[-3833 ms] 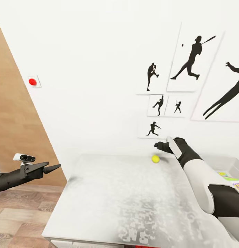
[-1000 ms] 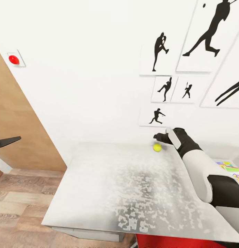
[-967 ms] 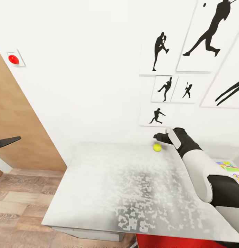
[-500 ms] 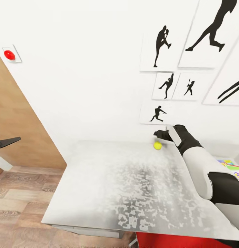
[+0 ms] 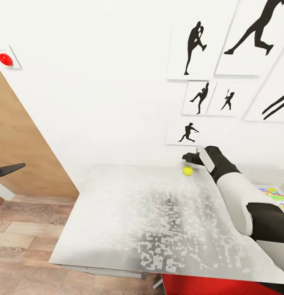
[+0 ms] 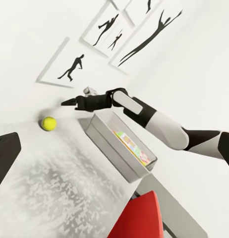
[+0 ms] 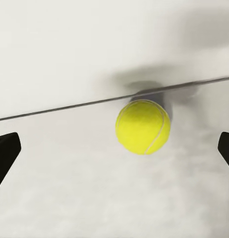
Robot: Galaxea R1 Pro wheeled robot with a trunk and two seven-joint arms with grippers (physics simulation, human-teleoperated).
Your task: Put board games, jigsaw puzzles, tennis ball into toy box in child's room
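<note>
The yellow-green tennis ball (image 5: 187, 171) lies on the light-grey table (image 5: 158, 221) close to the wall, and it is also seen in the left wrist view (image 6: 48, 122). My right gripper (image 5: 189, 157) hangs just above and behind it, open, with the ball (image 7: 143, 126) centred between its spread fingers (image 7: 5, 151) but untouched. At the right end of the table stands the grey toy box (image 6: 114, 148) with colourful toys (image 6: 133, 145) inside. My left gripper (image 5: 10, 168) is held out over the floor, left of the table, with nothing in it.
A white wall with black sports silhouette pictures (image 5: 187, 133) runs directly behind the ball. A red chair (image 5: 199, 284) sits under the table's near edge. Wood-plank floor (image 5: 23, 246) and a wooden panel (image 5: 23, 155) lie to the left. A red dot (image 5: 5, 58) is on the wall.
The whole picture has shifted a little, so the camera moved. The right gripper stays open just above the ball, which has not moved. The left gripper now sits further left in view than 3.8 s ago.
</note>
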